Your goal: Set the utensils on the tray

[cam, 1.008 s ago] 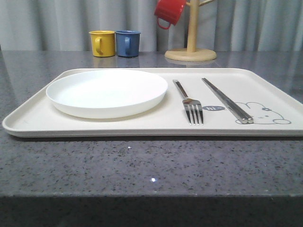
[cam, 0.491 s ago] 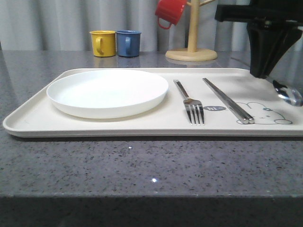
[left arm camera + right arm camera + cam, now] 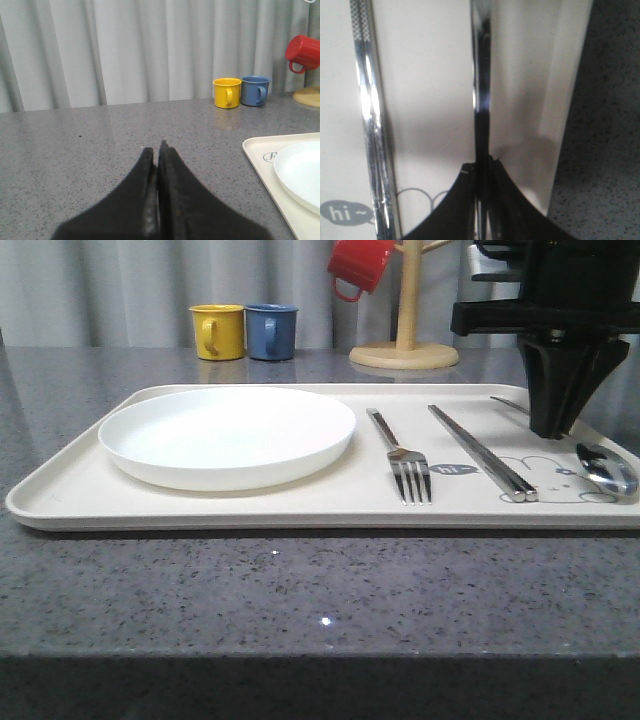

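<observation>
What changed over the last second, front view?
The right gripper came in holding the spoon and lowered it onto the tray, right of the chopsticks; it still grips the handle. Plate, fork and left gripper unchanged.

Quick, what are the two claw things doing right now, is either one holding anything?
Left end effector: closed, holding nothing, over the bare table.
Right end effector: closed on the spoon, over the tray.

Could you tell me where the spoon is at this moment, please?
In the front view the spoon is at the right end of the tray, right of the chopsticks, its handle clamped in the right gripper's jaws.
</observation>
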Controlling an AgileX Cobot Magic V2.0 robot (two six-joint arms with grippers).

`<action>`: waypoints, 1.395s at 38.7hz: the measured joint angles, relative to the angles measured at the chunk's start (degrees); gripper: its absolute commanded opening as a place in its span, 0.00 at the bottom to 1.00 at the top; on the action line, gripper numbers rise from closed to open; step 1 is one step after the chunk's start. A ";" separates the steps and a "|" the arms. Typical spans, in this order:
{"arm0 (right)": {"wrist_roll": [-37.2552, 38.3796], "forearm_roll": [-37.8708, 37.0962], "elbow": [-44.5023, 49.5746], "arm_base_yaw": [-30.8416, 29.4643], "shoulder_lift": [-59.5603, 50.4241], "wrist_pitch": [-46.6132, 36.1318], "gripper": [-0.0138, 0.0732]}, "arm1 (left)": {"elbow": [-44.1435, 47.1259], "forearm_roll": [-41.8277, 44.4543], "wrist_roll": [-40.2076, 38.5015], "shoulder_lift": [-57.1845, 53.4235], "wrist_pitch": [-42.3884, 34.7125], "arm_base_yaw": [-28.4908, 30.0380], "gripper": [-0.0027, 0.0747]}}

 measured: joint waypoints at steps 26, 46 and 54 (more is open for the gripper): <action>0.91 -0.83 0.00 0.00 0.00 -0.05 0.42 | 0.00 0.00 0.00 0.00 0.00 0.00 0.01; -4.12 -0.74 -8.64 0.00 -11.35 0.44 0.17 | 0.00 0.00 0.00 0.00 0.00 0.00 0.01; -7.93 -0.74 1.46 0.00 -22.66 0.74 0.11 | 0.00 0.00 0.00 0.00 0.00 0.00 0.01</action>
